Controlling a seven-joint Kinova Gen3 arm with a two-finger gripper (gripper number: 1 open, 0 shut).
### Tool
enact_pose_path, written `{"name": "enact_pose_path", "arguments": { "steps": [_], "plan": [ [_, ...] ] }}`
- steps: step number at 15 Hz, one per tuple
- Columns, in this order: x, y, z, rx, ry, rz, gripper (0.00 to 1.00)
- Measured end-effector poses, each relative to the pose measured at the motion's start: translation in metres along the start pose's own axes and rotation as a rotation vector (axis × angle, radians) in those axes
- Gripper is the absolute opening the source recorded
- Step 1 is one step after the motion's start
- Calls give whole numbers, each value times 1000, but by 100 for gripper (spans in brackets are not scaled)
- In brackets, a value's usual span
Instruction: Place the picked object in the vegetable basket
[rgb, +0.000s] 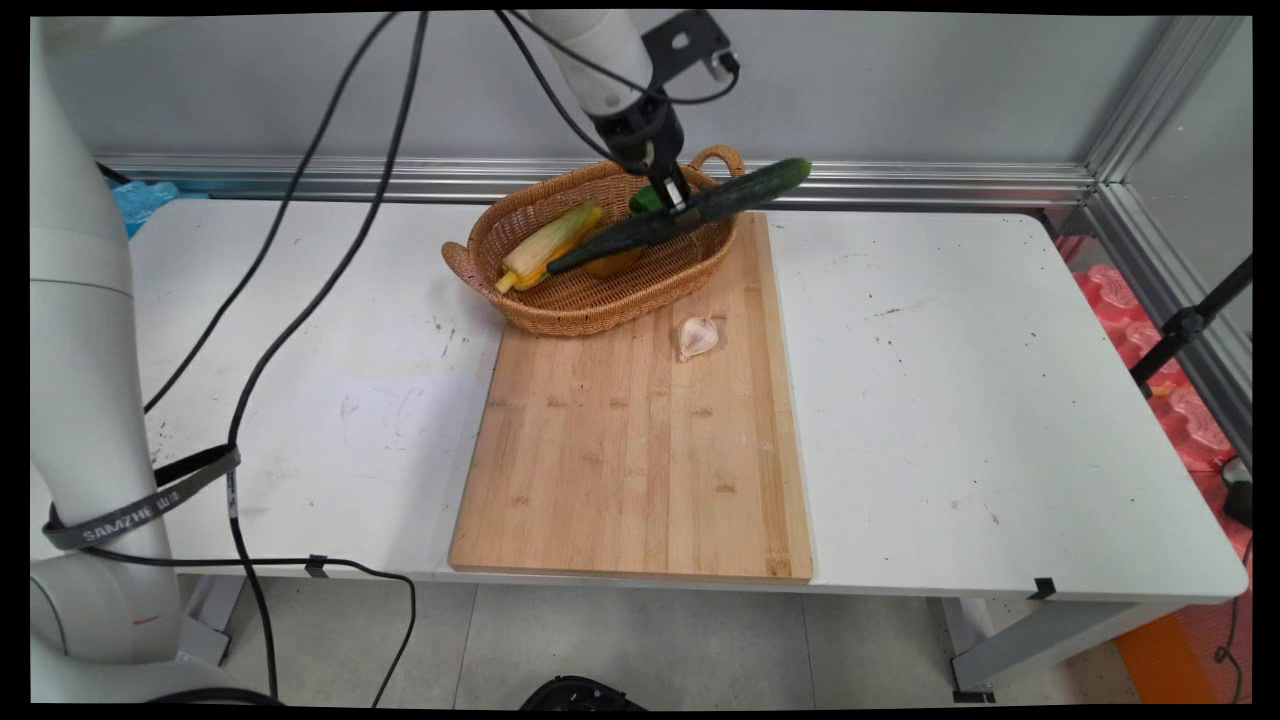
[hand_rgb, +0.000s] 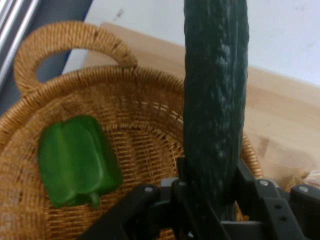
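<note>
Bare cutting board (rgb: 640, 470) lies open save one garlic clove (rgb: 697, 336); the basket (rgb: 560, 300) crowds its far end

Arm (rgb: 600, 60): white links | pincer (rgb: 680, 205): black, 2 fingers | cables (rgb: 300, 200): black | strap (rgb: 140, 510): lettered SAMZHE

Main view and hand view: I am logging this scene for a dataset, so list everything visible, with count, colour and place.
cucumber: one, dark green, held tilted above the basket
basket: one, tan wicker, on the board's far left corner
corn: one, yellow, in the basket
pepper: one, green, in the basket
orange thing: one, in the basket, mostly hidden
garlic: one, pale, on the board
cutting board: one, wooden, mid-table
table: one, white
gripper: one, black, clamping the cucumber
</note>
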Motion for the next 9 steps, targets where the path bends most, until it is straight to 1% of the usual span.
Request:
{"name": "enact_pose_path", "arguments": {
  "steps": [4,9],
  "plan": [
    [-10,-8,33,-22,-23,-19,0],
    [-23,-18,53,-32,-40,-36,0]
  ]
}}
